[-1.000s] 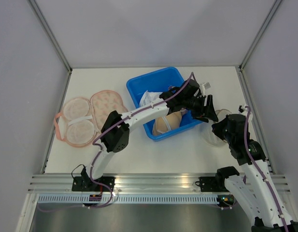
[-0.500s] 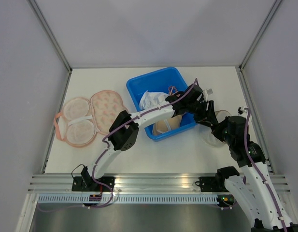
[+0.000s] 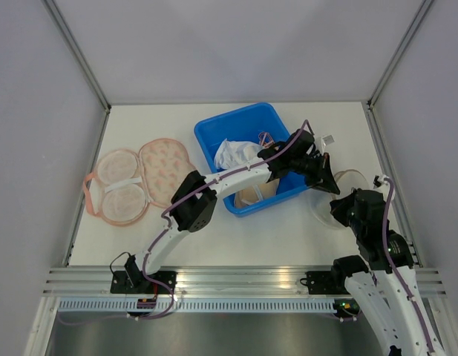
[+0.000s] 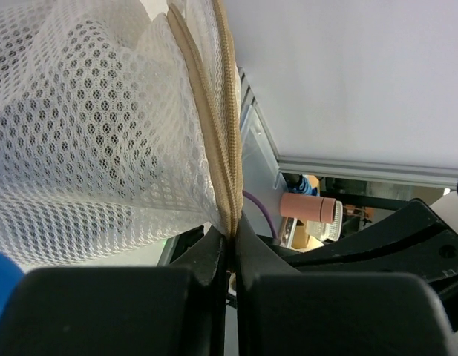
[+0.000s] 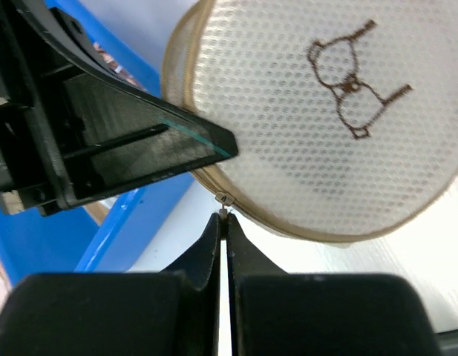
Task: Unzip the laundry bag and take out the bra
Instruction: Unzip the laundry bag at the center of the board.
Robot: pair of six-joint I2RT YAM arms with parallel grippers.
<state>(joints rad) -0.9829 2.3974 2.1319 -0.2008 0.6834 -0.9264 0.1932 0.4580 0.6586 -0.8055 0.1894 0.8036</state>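
1. Top external: I find the round white mesh laundry bag [image 3: 349, 182] held up above the white table [image 3: 177, 126] at mid-right of the frame, just beside the blue plastic bin [image 3: 247, 119].
2. Left wrist: my left gripper [image 4: 230, 239] at bottom centre is pinched tight on the bag's tan zipper band [image 4: 214, 111]. The mesh fills the upper left.
3. Right wrist: my right gripper [image 5: 223, 219] at lower centre is clamped on the small metal zipper pull [image 5: 224, 198] at the bag's lower rim. The bag, printed with a brown bra outline, fills the upper right.
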